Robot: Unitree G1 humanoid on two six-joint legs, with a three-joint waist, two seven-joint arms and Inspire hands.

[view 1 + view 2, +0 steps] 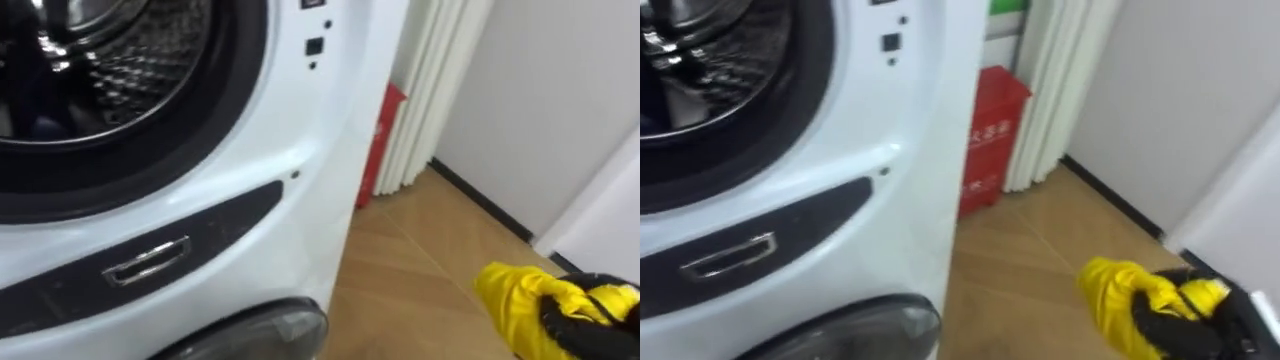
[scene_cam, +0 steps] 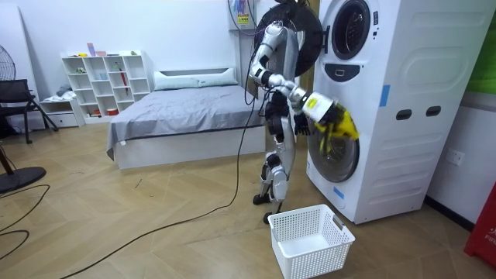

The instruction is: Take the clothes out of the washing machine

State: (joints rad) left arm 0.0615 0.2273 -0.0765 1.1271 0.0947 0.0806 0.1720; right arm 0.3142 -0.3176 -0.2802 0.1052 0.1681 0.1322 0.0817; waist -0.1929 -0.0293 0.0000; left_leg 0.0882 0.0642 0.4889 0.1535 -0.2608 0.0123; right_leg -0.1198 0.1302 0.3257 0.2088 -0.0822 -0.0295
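My right hand (image 1: 580, 320) has its fingers curled round the yellow garment (image 1: 512, 290), clear of the washing machine (image 1: 300, 150). The grasp looks partial, I think. Hanging cloth could slip and miss the laundry basket (image 2: 311, 260).

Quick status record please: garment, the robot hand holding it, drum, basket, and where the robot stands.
garment: yellow garment, outside the drum, held in the air above the floor
right robot hand: fingers curled round the yellow garment
drum: open, metal wall showing; contents unclear
white basket: on the floor in front of the washing machine, looks empty
robot: standing at the washing machine front
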